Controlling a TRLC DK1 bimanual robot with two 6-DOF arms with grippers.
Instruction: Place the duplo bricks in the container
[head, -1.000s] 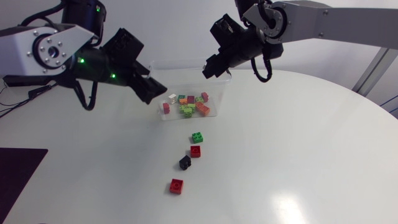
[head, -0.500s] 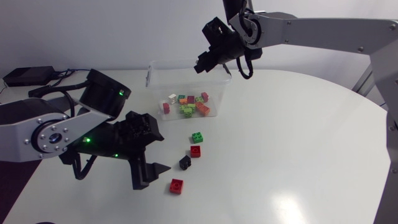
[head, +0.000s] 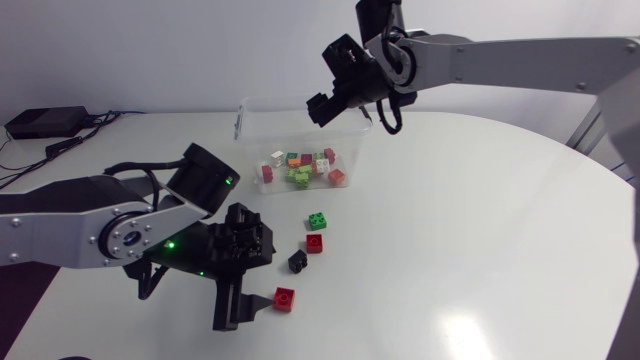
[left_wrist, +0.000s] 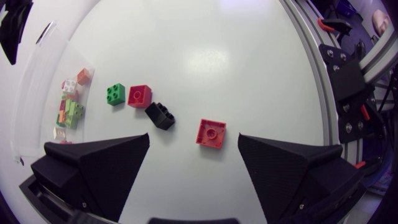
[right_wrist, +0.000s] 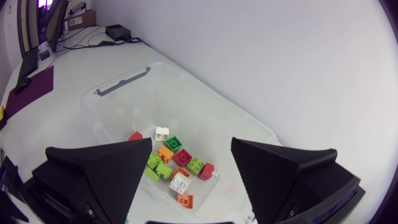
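Left gripper (left_wrist: 194, 140) has swung from beside the clear container (head: 243, 108) out to the loose bricks in front of it. It now hangs wide open and empty, with the flat red brick (left_wrist: 211, 132), the one farthest from the container, at the mouth of its fingers. The black brick (left_wrist: 161, 115), small red brick (left_wrist: 139, 96) and green brick (left_wrist: 115, 94) lie nearer the container, so four are left and the flat red one looks like the next pick. Right gripper (right_wrist: 191, 142) has edged slightly but is over the container, spread wide, holding nothing.

Loose: two red duplo bricks (head: 284, 298) (head: 314, 243), one green brick (head: 317, 221), one black brick (head: 297, 262). One container (head: 290, 125).
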